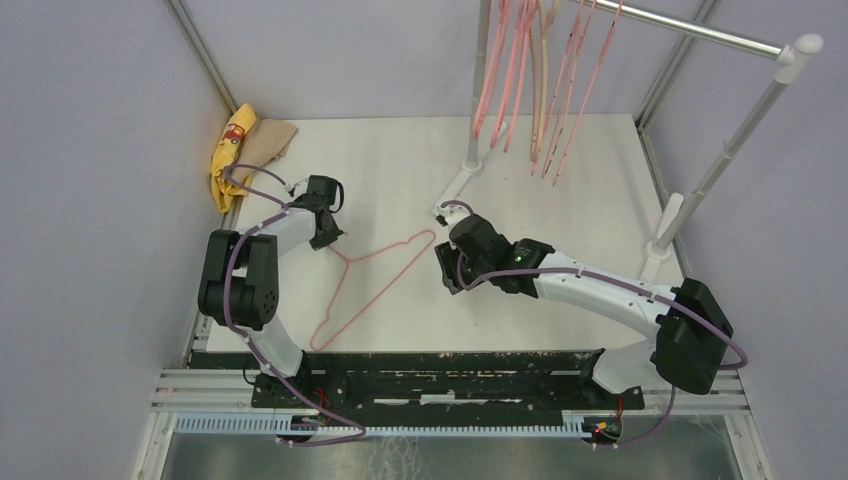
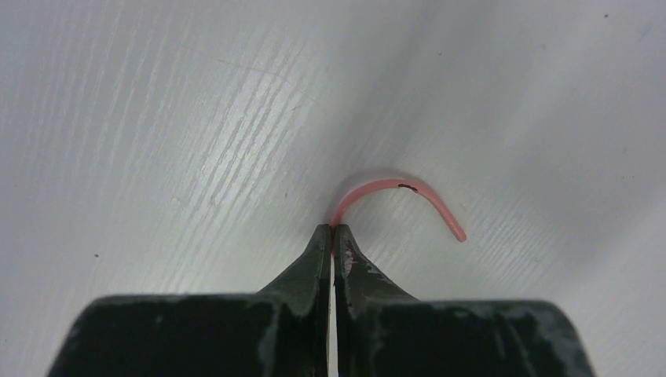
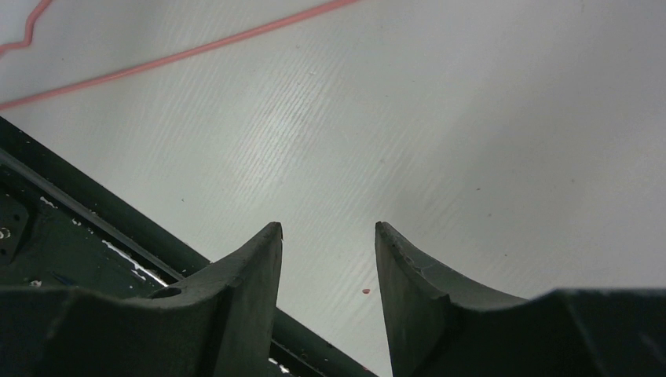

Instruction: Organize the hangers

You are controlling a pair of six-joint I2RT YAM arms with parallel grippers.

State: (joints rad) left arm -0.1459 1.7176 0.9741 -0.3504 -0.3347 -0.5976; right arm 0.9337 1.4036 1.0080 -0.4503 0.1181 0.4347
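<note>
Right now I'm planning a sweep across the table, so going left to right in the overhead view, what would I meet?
yellow cloth → loose pink hanger lying on the table → right gripper → hanging hangers → rail's end cap

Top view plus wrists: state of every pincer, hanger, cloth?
loose hanger: lying on table, hook pinched.
left pincer: shut on that hook.
right pincer: open, empty.
hung hangers: hanging on rail.
cloths: bunched, far-left corner.
</note>
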